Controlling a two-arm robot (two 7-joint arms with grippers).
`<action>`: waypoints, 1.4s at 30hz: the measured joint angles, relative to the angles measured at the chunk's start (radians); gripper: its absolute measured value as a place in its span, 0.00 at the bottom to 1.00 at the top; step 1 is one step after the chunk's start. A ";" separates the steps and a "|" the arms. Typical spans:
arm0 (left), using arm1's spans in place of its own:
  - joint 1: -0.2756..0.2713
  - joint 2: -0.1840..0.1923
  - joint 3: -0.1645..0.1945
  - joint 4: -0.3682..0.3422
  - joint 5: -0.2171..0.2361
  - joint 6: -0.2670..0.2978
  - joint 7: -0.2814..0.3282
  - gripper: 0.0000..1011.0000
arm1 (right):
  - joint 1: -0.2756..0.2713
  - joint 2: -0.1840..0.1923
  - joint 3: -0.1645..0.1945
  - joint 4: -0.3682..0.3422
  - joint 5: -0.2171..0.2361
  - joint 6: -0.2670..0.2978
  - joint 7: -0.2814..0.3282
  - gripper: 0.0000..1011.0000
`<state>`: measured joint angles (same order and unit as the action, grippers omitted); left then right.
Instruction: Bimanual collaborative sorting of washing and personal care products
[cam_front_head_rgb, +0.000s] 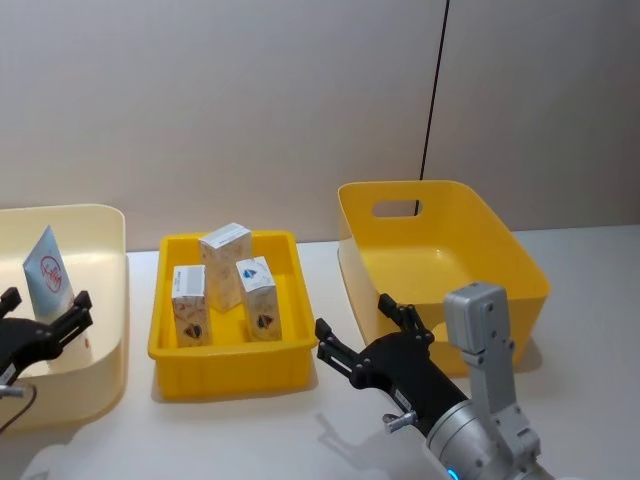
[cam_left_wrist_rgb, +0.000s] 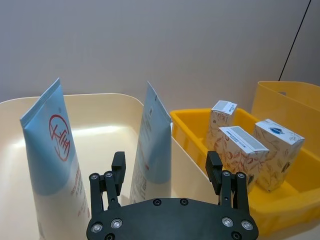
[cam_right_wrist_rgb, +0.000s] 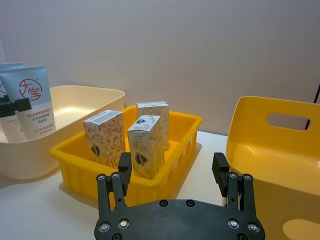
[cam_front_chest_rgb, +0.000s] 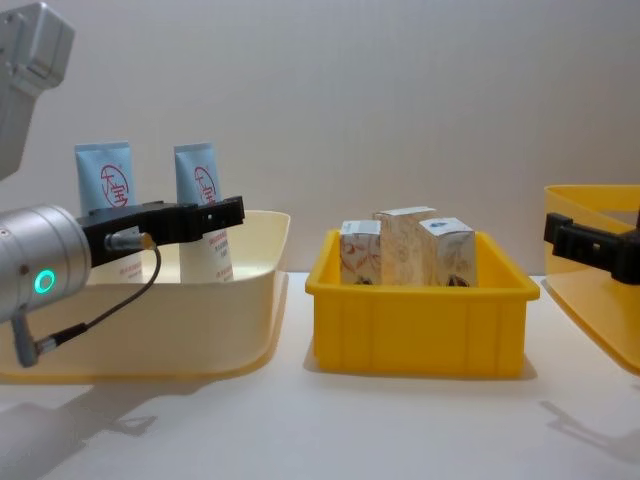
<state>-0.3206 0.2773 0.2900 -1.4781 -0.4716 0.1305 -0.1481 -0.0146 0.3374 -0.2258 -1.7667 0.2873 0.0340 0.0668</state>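
Both sets of jaws stood wide apart, gripping nothing. Left gripper (cam_front_head_rgb: 45, 308) hovered at the left edge of the head view over the cream bin (cam_front_head_rgb: 105, 300), where two pale-blue tubes (cam_front_chest_rgb: 104, 180) stood upright. Right gripper (cam_front_head_rgb: 370, 335) sat low, right of centre, near the deep yellow bin (cam_front_head_rgb: 520, 270). Three cartons (cam_front_head_rgb: 225, 262) stood mid-frame in the yellow tray (cam_front_head_rgb: 225, 362).

Head: high, downward. Chest: low, side-on. Wrists: forward. All share yellow plastic tray (cam_front_head_rgb: 230, 365) of white cardboard cartons (cam_front_head_rgb: 225, 262).
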 joint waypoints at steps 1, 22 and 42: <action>-0.007 -0.004 0.001 0.009 0.000 -0.001 -0.002 0.99 | 0.000 0.000 0.000 0.000 0.000 0.000 0.000 0.99; -0.114 -0.063 0.008 0.156 0.027 -0.022 -0.005 0.90 | 0.000 0.000 0.000 0.000 0.000 0.000 0.000 0.99; -0.130 -0.074 0.007 0.180 0.033 -0.028 -0.008 0.30 | 0.000 0.000 0.000 0.000 0.000 0.000 0.000 0.99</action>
<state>-0.4502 0.2034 0.2968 -1.2983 -0.4382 0.1028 -0.1558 -0.0146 0.3374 -0.2258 -1.7667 0.2874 0.0339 0.0668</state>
